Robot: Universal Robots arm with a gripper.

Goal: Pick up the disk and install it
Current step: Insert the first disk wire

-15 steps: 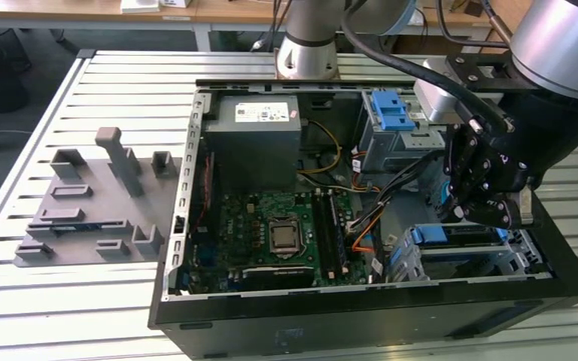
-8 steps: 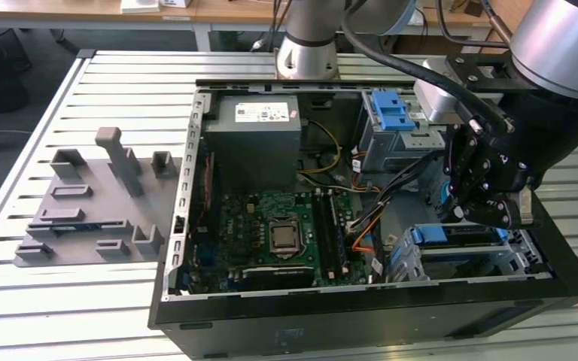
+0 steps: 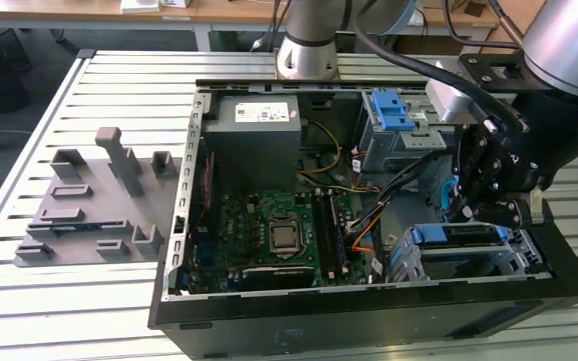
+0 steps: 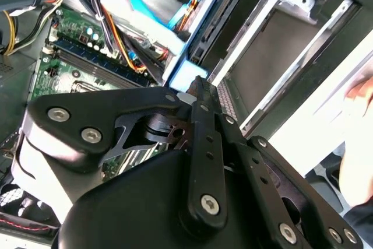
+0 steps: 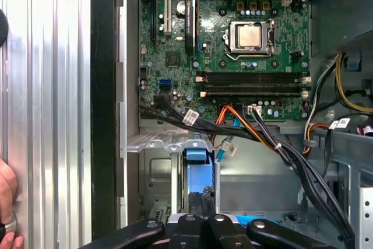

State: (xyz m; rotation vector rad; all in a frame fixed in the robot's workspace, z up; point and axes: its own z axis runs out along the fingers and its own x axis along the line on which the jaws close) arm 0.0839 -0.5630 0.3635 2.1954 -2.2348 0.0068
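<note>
The disk (image 3: 457, 235), edged by its blue carrier frame, lies in the metal drive cage (image 3: 530, 259) at the open computer case's front corner, on the exterior view's right. In the first wrist view the disk (image 5: 195, 164) runs edge-on down a slot of the cage. My gripper (image 3: 487, 218) hangs straight over it, fingers shut together. In the second wrist view its tips (image 4: 198, 83) meet right at the carrier's blue end (image 4: 187, 74). I cannot tell whether they pinch the carrier or only touch it.
The grey power-supply box (image 3: 259, 120) and a bare blue latch (image 3: 391, 113) sit at the case's far end. The motherboard (image 3: 269, 233) and loose cables (image 5: 256, 132) lie beside the cage. A grey fixture (image 3: 88, 203) stands on the slatted table. A person's hand (image 5: 6, 202) rests nearby.
</note>
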